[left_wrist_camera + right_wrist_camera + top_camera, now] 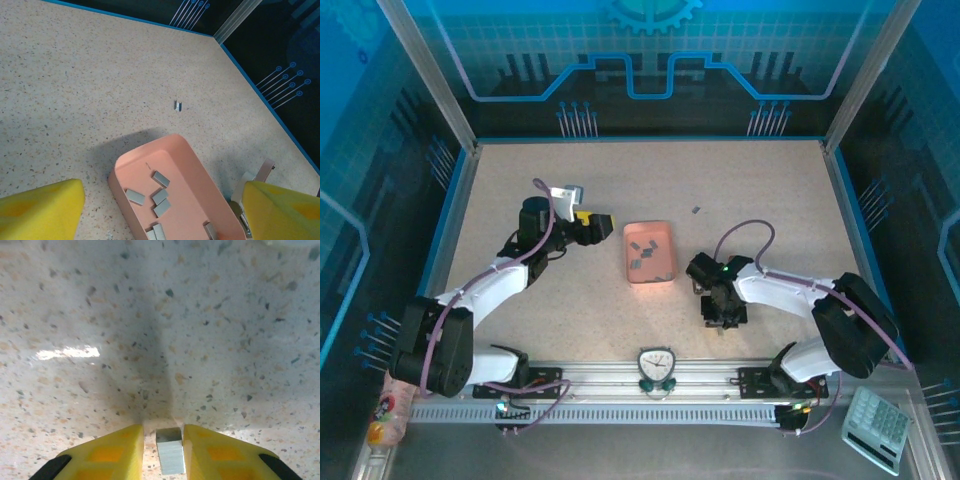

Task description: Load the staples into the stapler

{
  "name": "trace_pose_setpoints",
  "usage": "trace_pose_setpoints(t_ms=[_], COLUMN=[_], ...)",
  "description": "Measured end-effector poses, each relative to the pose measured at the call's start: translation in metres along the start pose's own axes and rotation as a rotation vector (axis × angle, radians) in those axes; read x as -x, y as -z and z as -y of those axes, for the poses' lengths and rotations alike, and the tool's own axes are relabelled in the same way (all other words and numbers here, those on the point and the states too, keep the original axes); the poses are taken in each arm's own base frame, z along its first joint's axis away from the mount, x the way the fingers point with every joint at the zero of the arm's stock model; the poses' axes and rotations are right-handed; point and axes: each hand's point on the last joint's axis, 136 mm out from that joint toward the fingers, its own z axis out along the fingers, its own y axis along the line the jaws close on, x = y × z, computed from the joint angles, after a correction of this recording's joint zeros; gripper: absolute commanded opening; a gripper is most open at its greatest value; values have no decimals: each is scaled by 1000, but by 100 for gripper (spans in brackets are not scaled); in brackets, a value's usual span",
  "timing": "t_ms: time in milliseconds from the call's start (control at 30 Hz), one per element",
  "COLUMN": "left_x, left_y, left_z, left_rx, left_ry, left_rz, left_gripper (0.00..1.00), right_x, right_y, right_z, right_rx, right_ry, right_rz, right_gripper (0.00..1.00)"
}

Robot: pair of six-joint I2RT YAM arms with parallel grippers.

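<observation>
A pink tray in the middle of the table holds several small grey staples. My left gripper hovers just left of the tray, its yellow fingers wide open. A white and metal stapler lies partly hidden beside its right finger. My right gripper points down at the table to the right of the tray. One grey staple strip lies between its fingertips, against the right finger, with a small gap on the left.
One stray staple piece lies on the table behind the tray. A round timer sits on the front rail and a calculator at the front right. Blue walls edge the table.
</observation>
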Motion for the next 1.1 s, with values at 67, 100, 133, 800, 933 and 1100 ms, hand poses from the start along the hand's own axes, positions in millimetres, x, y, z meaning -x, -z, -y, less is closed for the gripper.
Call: trace_pose_setpoints(t_ms=[67,100,133,800,933,1100], left_x=[0,0,0,0,0,0], left_y=[0,0,0,1,1,1], left_z=[0,0,0,3,3,3], left_rx=[0,0,0,-7,-6,-6], left_ry=[-7,-8,-9,-17,-17,-20], left_rz=[0,0,0,2,2,2], left_gripper=[83,83,83,83,83,83], right_x=[1,1,2,1,-2,-2], right_y=[0,-1,-1,11,11,11], right_z=[-1,-1,-2,5,6,6], right_rx=[3,4,4,5,1,-3], right_ry=[0,-1,2,61,77,98], right_rz=[2,2,3,3,-6,-10], right_gripper=[26,27,27,32,32,32])
